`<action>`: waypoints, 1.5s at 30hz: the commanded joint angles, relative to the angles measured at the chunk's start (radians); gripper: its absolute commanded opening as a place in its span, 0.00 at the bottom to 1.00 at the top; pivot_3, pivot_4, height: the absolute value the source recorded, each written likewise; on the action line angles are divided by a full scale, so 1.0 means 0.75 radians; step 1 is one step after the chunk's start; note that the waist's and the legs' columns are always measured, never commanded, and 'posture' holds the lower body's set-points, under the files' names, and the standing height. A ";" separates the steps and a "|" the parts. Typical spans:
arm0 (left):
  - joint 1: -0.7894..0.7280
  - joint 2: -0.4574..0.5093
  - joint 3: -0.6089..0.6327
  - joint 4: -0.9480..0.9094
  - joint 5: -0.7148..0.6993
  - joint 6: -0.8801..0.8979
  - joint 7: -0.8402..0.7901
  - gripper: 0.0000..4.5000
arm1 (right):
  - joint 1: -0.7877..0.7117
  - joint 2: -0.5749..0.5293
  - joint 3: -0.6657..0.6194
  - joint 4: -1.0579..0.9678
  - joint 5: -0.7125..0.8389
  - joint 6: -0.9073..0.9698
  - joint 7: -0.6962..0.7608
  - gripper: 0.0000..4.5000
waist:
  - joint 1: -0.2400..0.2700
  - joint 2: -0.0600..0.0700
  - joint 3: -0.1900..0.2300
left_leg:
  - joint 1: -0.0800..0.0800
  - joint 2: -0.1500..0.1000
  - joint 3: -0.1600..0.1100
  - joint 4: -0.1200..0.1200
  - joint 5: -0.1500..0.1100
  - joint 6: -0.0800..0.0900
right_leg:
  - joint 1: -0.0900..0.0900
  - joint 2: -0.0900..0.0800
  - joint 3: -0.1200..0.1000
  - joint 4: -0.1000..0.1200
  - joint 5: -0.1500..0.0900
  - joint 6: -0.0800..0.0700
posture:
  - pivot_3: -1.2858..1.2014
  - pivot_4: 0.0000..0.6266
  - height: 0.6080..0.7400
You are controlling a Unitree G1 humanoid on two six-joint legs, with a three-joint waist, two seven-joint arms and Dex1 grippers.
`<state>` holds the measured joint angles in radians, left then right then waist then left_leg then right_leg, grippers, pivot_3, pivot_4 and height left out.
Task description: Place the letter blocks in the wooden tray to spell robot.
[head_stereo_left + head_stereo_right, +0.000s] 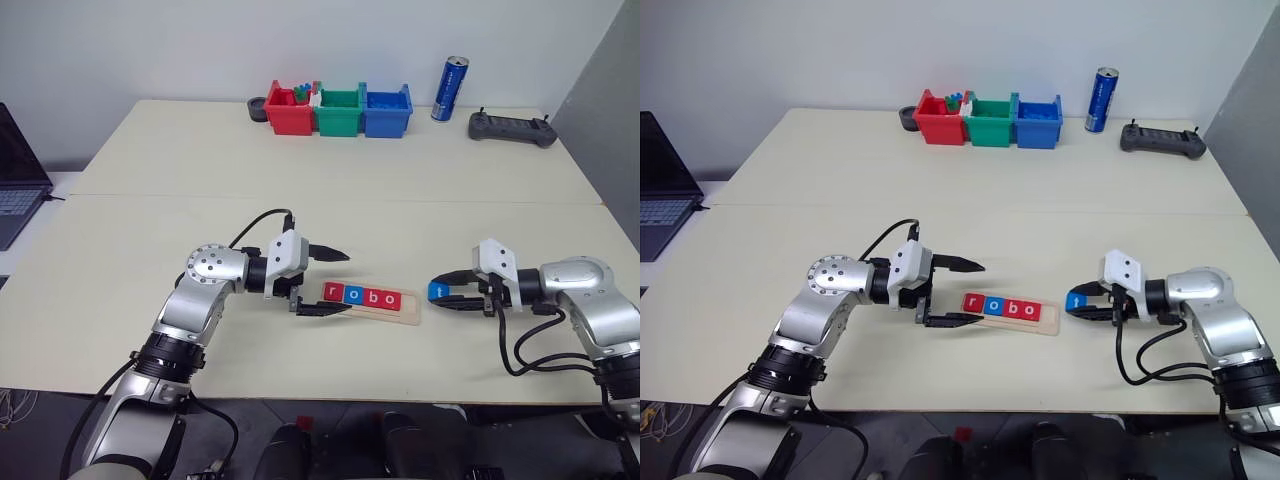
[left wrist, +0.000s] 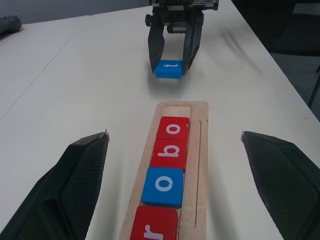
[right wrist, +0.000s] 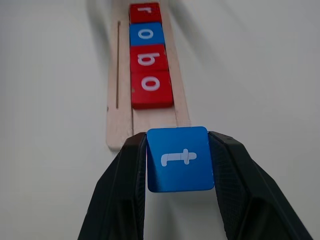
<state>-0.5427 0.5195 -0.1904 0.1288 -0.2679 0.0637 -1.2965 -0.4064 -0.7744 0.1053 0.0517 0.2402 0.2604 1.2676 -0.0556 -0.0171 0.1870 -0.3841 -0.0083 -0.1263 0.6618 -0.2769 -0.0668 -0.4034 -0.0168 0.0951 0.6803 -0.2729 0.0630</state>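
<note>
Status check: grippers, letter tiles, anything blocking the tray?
Right gripper shut on blue t tile, just short of pale wooden tray. Left gripper open at tray's other end. Tiles r-o-b-o seated; end slot unobstructed.

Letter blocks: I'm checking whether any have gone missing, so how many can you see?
5. Four sit in the wooden tray: red r, blue o, red b, red o. The blue t is clamped in the right gripper, just short of the tray's empty end.
</note>
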 commanded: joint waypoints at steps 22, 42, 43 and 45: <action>0.009 0.005 0.013 -0.059 -0.019 0.014 0.024 1.00 | -0.078 0.089 0.134 0.029 -0.086 -0.014 -0.046 0.32 | -0.002 0.000 0.000 | 0.000 0.000 0.000 0.000 0.000 0.000 | -0.001 0.000 -0.001 0.000 0.000 0.000 | 0.52 0.24 1.00; 0.001 0.001 0.010 -0.036 -0.015 -0.002 0.016 1.00 | -0.008 -0.059 -0.041 -0.109 0.058 0.131 -0.011 0.87 | 0.001 0.000 0.000 | -0.001 0.000 -0.001 0.000 0.000 0.000 | 0.000 0.000 -0.001 0.000 0.000 0.000 | 0.52 0.24 1.00; -0.002 -0.003 0.008 -0.032 -0.014 -0.003 0.016 1.00 | 0.012 -0.074 -0.043 -0.116 0.055 0.117 -0.002 0.80 | 0.001 0.000 0.000 | -0.001 0.000 -0.001 0.000 0.000 0.000 | 0.000 0.000 -0.001 0.000 0.000 0.000 | 0.52 0.24 1.00; -0.008 -0.009 0.003 -0.028 -0.014 -0.005 0.016 1.00 | 0.036 -0.084 -0.040 -0.115 0.039 0.083 -0.004 0.65 | 0.001 0.000 0.000 | -0.001 0.000 0.000 0.000 0.000 0.000 | 0.000 0.000 -0.001 0.000 0.000 0.000 | 0.52 0.24 1.00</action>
<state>-0.5319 0.5192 -0.1905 0.1244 -0.2688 0.0764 -1.2796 -0.3795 -0.8253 0.0973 -0.0006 0.2586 0.3530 1.2530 -0.0549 -0.0171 0.1870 -0.3845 -0.0083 -0.1265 0.6616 -0.2770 -0.0668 -0.4038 -0.0169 0.0943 0.6802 -0.2729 0.0630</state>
